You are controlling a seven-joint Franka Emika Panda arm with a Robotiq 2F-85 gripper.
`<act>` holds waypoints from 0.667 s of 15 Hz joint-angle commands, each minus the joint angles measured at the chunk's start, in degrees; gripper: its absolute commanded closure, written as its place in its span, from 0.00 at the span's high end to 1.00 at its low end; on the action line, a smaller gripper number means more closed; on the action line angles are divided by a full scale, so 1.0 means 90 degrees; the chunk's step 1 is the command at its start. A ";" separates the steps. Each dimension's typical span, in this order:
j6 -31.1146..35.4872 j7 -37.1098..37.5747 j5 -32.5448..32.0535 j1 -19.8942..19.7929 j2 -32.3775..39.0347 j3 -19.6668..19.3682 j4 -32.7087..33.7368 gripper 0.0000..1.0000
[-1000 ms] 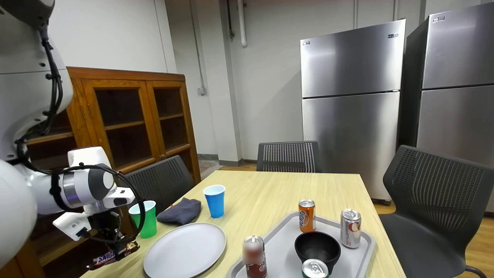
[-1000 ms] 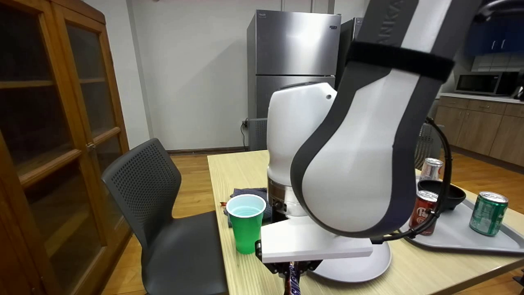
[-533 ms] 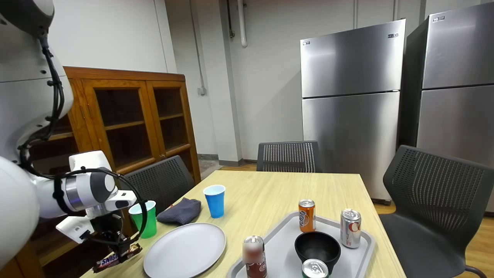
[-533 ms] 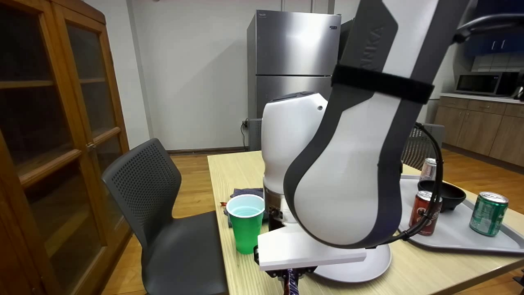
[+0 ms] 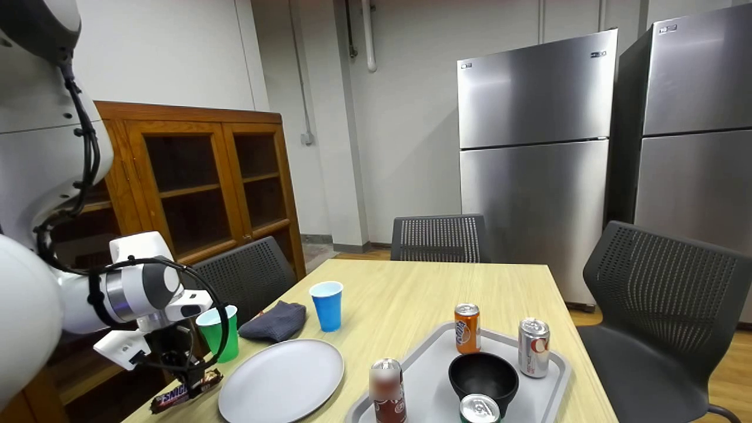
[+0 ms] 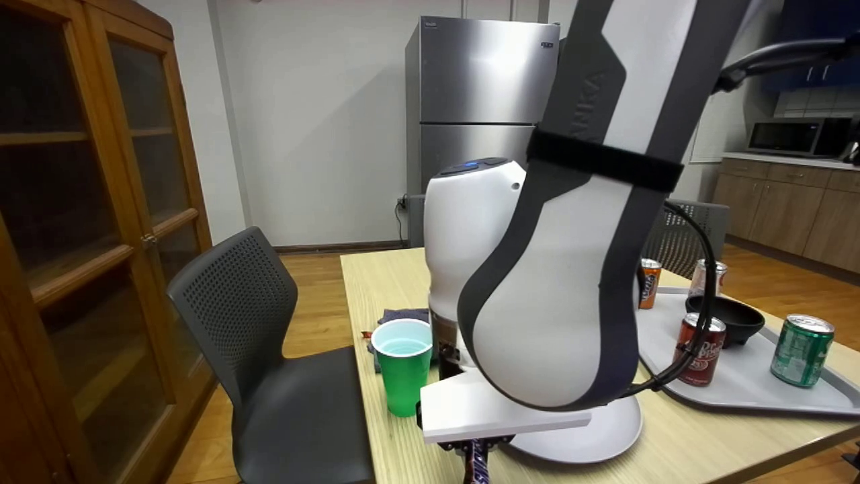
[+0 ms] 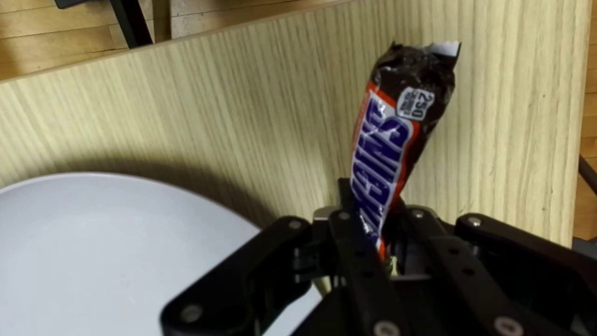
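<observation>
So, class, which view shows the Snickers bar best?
The wrist view: the Snickers bar looks largest, lettering plain, though the gripper hides one end. In an exterior view the bar is small, both ends showing; in an exterior view, a narrow, clipped strip.

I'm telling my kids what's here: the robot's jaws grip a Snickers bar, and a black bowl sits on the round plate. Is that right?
Not quite: the black bowl sits on the gray tray, not the round plate, as both exterior views show. The jaws do grip the Snickers bar.
</observation>
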 commanded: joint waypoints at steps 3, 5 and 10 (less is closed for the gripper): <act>0.0033 -0.0030 0.0060 0.0261 0.0135 -0.0201 0.0153 0.41; 0.0045 -0.0111 0.0120 0.0162 0.0008 -0.0112 0.0084 0.54; 0.0153 -0.0240 0.0282 -0.0072 -0.0436 0.0028 -0.0179 0.91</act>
